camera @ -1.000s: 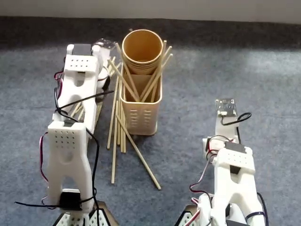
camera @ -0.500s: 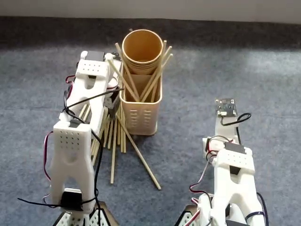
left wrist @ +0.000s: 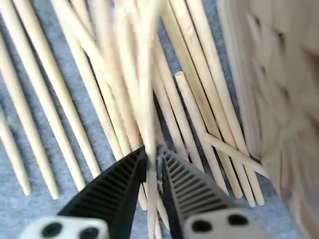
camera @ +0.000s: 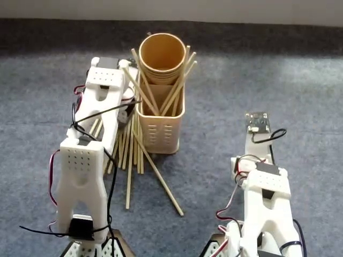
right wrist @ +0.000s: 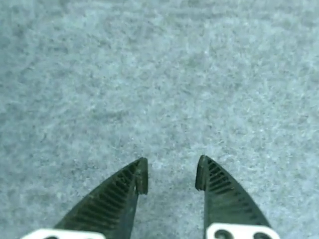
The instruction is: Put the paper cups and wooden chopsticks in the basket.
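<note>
Where everything rests: the grey counter (camera: pixel 300 96), my two arms side by side on it.
Left arm (camera: pixel 80 171): stretched along the left side of the basket (camera: pixel 161 131), above the loose chopsticks (camera: pixel 130 176).
Right arm (camera: pixel 265 198): folded low, well apart from the basket.
Basket: cream, upright, toward the counter's far side.
Paper cups (camera: pixel 162 53): a brown stack standing in the basket's far end.
Basket chopsticks (camera: pixel 179 88): leaning out of the basket around the cups.
Loose ones: lying on the counter just beside the basket, one slanting out toward my right arm.
Left jaws: narrow, pinching a single chopstick (left wrist: pixel 149 124) over the loose pile, the basket wall close by.
Right jaws: apart, holding nothing, over bare counter.
</note>
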